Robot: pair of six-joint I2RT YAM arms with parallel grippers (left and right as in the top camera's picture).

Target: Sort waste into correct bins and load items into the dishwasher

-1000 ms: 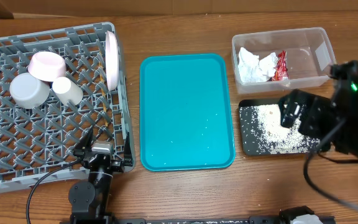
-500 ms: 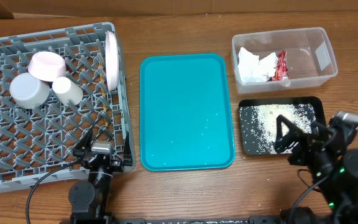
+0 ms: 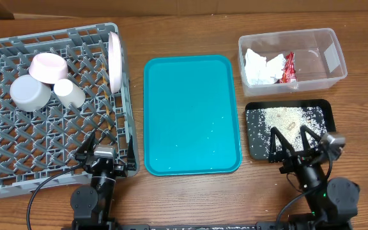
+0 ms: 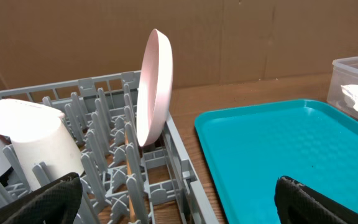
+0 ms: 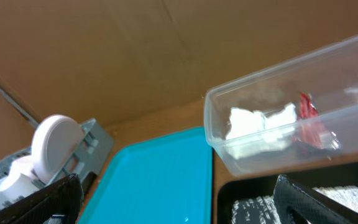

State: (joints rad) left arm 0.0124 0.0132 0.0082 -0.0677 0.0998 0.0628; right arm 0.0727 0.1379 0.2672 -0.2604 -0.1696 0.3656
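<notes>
Overhead, grainy rice (image 3: 285,124) on glossy black tray (image 3: 329,108) beyond splayed right jaws, left jaws splayed by lattice rack (image 3: 18,153), plate (image 3: 114,61) edge-on.

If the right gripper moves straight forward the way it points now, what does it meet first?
Probably the front wall of the clear tub. The open right gripper hovers over the black tray, aimed at the tub. Its height is unclear.

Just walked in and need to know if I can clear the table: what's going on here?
Nothing is held. The left pincer sits open by the near edge of the dish rack, the right pincer open over the black tray of rice scraps. Plate, pink bowl, grey bowl and cup are in the rack; napkin and red wrapper in the clear tub.
</notes>
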